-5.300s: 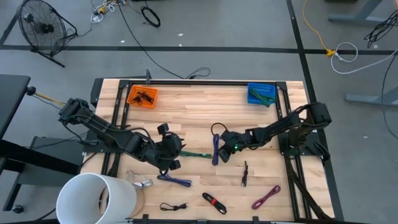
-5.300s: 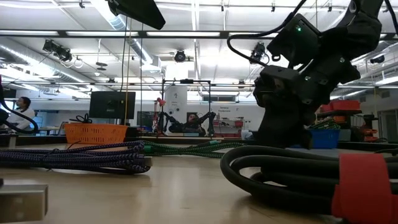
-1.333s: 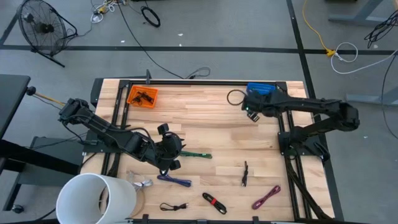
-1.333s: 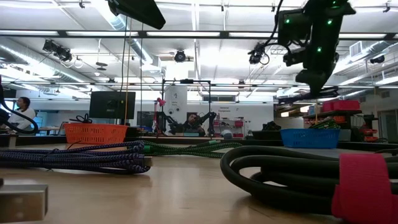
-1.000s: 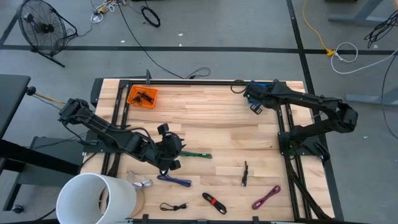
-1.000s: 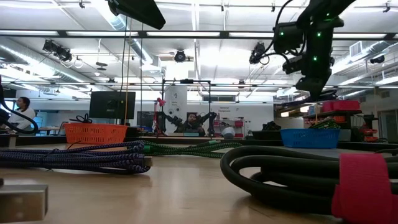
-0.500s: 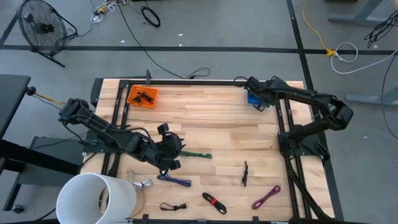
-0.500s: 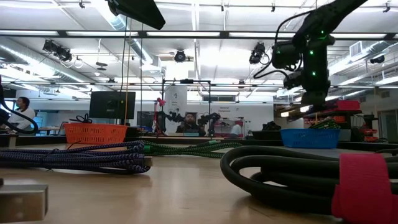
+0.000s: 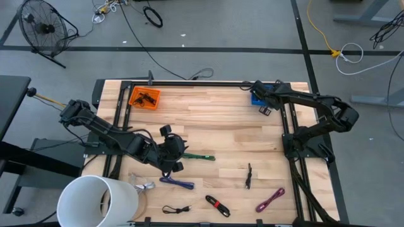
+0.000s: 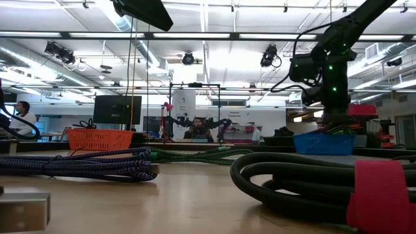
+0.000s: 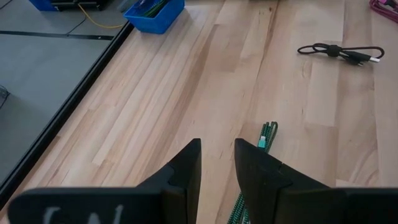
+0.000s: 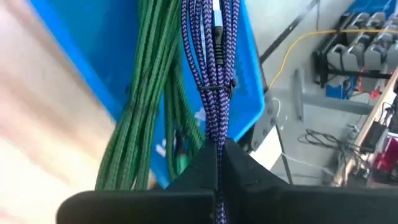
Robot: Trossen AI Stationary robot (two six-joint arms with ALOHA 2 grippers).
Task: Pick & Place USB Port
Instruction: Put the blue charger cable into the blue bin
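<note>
My right gripper (image 9: 264, 104) is over the blue bin (image 9: 255, 98) at the table's far right corner. It is shut on a purple braided USB cable bundle (image 12: 211, 62) that reaches into the bin, onto green cables (image 12: 146, 112). In the low view the gripper (image 10: 331, 116) stands just above the bin (image 10: 323, 143). My left gripper (image 9: 174, 155) is raised at the table's left middle, partly open and empty. A green cable (image 11: 264, 138) lies just ahead of its fingers. My right gripper pinches the purple cable bundle between its two fingers at the bundle's upper end (image 12: 216, 132). The fingers point down from above and lie along the bundle. The bundle hangs below the fingers into the blue bin, over the green cables.
An orange bin (image 9: 144, 97) stands at the far left. Loose cables lie toward the near edge: purple (image 9: 178, 183), black (image 9: 249, 175), black-red (image 9: 216, 205), pink (image 9: 269, 200) and black (image 9: 177, 209). A white bucket (image 9: 98, 202) stands at the near left corner.
My right gripper has gone far toward the table's far edge, somewhat right and up, to the blue bin, carrying the purple cable bundle, which now hangs into the bin. It has shut on the bundle.
</note>
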